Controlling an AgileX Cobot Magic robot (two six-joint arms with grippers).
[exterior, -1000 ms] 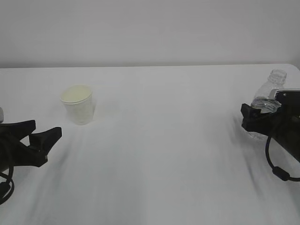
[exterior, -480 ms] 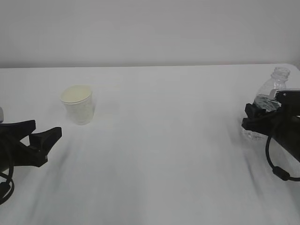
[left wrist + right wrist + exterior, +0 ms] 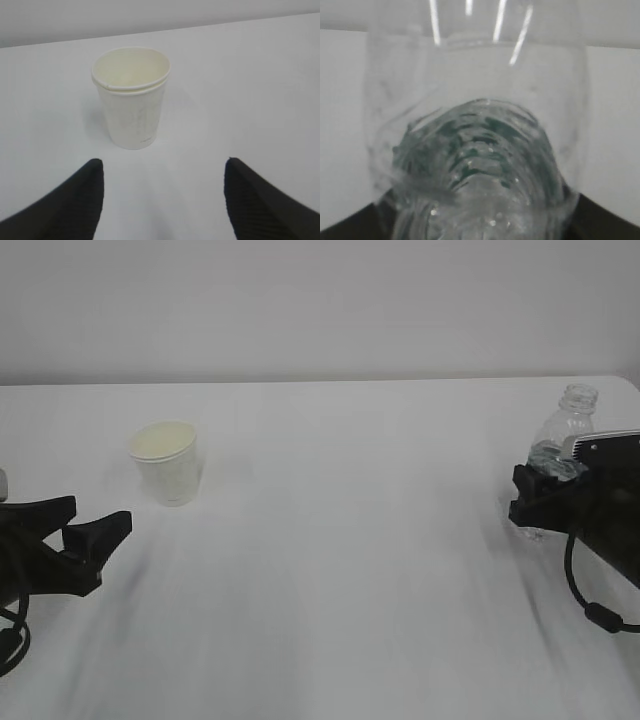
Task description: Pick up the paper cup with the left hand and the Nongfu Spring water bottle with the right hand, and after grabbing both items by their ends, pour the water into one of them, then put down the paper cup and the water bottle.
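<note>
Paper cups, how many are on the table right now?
1. The paper cup stands upright on the left part of the white table, ahead of the open left gripper. None seems hidden.

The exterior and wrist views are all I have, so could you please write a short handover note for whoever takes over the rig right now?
Left black two-finger gripper: open, empty, low over the white table, short of the small white paper cup, which stands upright and untouched.
Right black gripper: around the body of the small clear uncapped plastic water bottle, which fills the right wrist view; whether the grip is firm cannot be told.
Done: right arm has reached the bottle.
Left: secure the bottle, grasp the cup, lift both, pour, set both down.
</note>
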